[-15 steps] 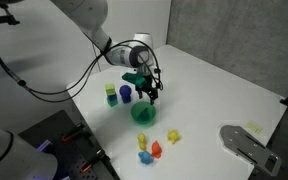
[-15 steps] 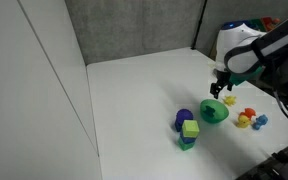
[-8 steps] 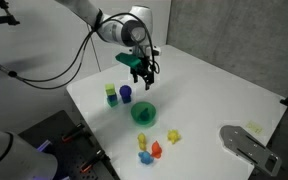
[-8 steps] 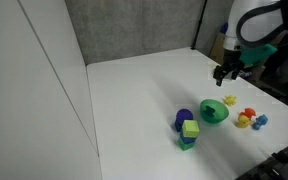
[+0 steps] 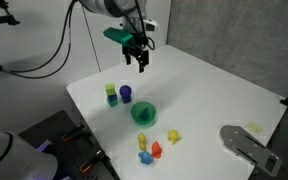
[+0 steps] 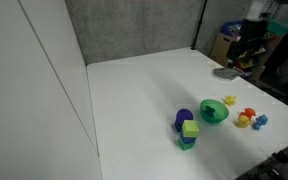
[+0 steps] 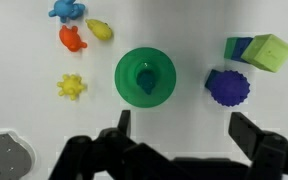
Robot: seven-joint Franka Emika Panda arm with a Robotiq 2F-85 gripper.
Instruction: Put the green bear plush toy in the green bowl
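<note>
Lab robot cell.
White test table (image 5: pixel 224 90), grey partition panels (image 6: pixel 134 28), loose cabling (image 5: pixel 34 71) alongside.

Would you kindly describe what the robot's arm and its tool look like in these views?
The arm has rounded white-grey links, with a teal-green piece at the wrist. The tool is black, with two blocky dark fingers that show in the wrist view. A thin black cable loops away from the arm.

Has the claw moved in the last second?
Yes. The claw has lifted up and away from the green bowl, which has not shifted.
</note>
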